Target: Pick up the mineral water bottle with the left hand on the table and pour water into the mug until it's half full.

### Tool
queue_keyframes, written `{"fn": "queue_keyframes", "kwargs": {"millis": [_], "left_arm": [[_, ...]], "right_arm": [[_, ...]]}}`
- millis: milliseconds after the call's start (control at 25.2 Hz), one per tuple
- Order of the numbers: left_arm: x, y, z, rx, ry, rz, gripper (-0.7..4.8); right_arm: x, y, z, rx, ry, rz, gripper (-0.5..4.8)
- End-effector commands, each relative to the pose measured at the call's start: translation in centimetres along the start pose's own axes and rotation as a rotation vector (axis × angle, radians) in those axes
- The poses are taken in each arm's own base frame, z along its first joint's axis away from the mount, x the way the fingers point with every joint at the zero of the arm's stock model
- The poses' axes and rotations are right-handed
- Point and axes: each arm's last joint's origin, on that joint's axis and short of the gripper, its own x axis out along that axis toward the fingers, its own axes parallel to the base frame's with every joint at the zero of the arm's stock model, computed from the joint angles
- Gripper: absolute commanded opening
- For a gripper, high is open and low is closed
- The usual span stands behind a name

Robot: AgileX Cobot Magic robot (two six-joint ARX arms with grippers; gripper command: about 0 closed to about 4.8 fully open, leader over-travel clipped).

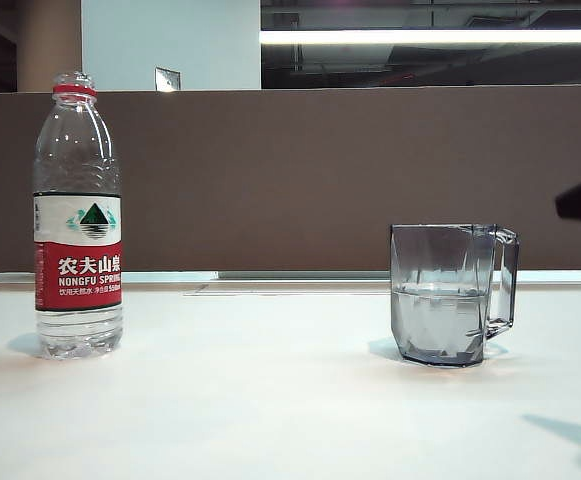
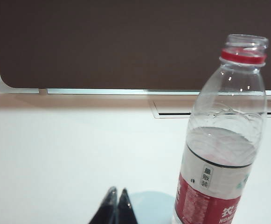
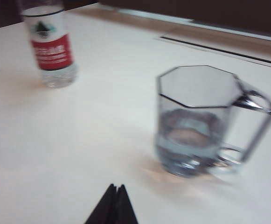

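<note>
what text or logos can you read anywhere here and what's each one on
"农夫山泉": white characters on the red band of the mineral water bottle.
"NONGFU SPRING": beneath them; the last letters curve out of view.
Green mountain logo: white band above.
Smaller label print: too small to read.
Mug: no text.

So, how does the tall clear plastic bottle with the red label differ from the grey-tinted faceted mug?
The tall clear plastic bottle with the red-and-white label stands about twice as high as the grey-tinted faceted mug. The bottle has a narrow uncapped neck with a red ring; the mug has a wide angular rim and a side handle. The bottle carries a printed label; the mug is plain. Both stand upright on the white table, apart from each other, and both hold water.
</note>
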Motion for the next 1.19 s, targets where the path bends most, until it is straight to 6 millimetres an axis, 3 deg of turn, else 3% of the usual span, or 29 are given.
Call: {"fn": "queue_keyframes", "kwargs": {"millis": [40,278,516,1191], "left_arm": [[0.0,0.0,0.2,0.001,-0.016,-0.003,-0.06],[0.0,0.0,0.3,0.001,-0.016,-0.003,-0.06],[0.0,0.0,0.3,0.001,-0.016,-0.003,-0.06],[0.0,0.0,0.3,0.001,-0.017,-0.003,-0.06]], "right_arm": [[0.0,-1.3,0.6,0.034,-0.074,-0.245,-0.05],[-0.7,-4.5,2.0,0.074,-0.240,-0.489,-0.05],[-2.0,-7.1,1.8,0.065,-0.243,-0.637,-0.05],[-2.1,-7.2,1.5,0.080,-0.208,-0.681,-0.05]]}}
